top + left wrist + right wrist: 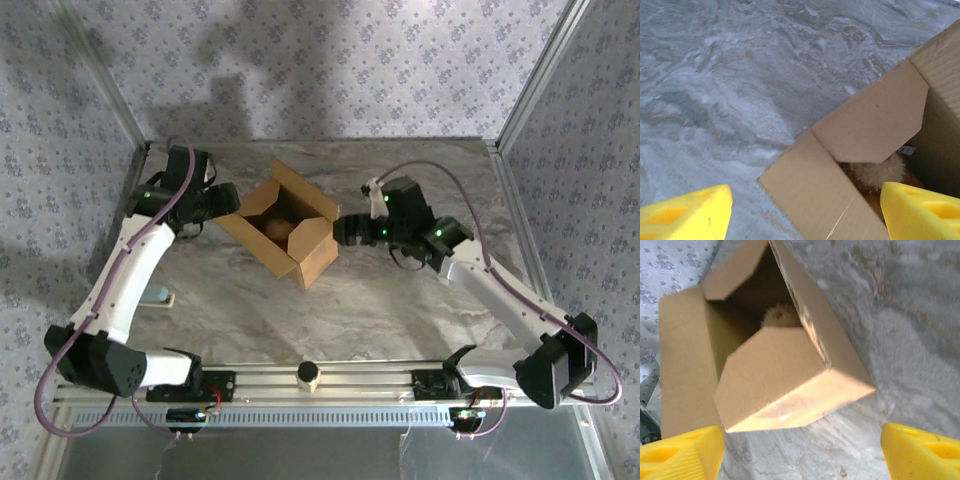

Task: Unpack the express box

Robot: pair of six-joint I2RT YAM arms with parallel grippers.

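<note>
The express box (283, 225) stands open in the middle of the marble table, its flaps spread outward. A brown plush toy (279, 230) lies inside it. My left gripper (222, 203) hovers at the box's left corner. In the left wrist view the left gripper (805, 220) is open, its yellow fingertips (687, 212) wide apart above a box flap (865, 125), with the plush (880, 172) just past it. My right gripper (345, 228) sits by the right flap. In the right wrist view the right gripper (802, 455) is open, with the taped flap (790, 390) ahead of it and nothing between the fingers.
A small pale object (160, 296) lies near the table's left edge beside the left arm. A round knob (308, 374) stands on the front rail (330, 382). Metal frame posts (525, 90) and patterned walls close in the back and sides.
</note>
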